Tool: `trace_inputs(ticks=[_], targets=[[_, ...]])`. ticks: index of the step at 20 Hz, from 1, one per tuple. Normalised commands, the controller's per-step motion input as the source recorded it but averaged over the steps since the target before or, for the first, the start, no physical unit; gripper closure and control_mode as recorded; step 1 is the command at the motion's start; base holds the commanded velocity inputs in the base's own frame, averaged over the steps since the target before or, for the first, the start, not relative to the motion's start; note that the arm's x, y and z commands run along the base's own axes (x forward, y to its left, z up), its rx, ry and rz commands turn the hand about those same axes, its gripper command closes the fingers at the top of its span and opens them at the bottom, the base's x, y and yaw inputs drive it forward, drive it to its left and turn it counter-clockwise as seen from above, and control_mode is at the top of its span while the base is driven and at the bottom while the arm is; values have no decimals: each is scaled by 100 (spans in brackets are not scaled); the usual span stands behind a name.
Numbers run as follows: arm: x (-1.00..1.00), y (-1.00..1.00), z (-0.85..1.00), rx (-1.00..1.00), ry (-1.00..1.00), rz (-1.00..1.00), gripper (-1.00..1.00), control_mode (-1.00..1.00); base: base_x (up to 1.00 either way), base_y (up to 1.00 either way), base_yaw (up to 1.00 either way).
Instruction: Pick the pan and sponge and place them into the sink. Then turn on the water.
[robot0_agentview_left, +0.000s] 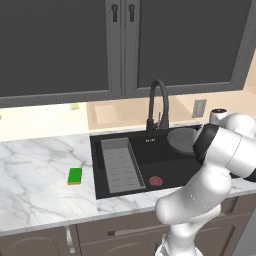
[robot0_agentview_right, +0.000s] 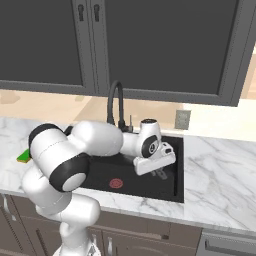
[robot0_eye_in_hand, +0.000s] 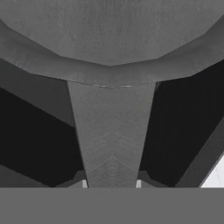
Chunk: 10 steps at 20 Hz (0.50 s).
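Observation:
The round dark-grey pan hangs over the back right part of the black sink, partly hidden by my forearm. In the hand view the pan's bowl spans the top and its handle runs straight down into my gripper, which is shut on that handle. From the right base view my gripper sits low over the sink, near its right side. The green sponge lies on the marble counter left of the sink, and its edge peeks out behind my arm.
A grey ribbed tray fills the sink's left part, and a red drain sits near the front. The black gooseneck faucet rises behind the basin. Dark cabinets hang above. An outlet is on the back wall.

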Motion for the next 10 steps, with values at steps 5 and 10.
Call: trace_inputs(ticks=[5,10], targets=[[8,5,-16,0,6,3,100,-100,0,0,0],[13,6,-32,0,5,2,100,-100,0,0,0]])
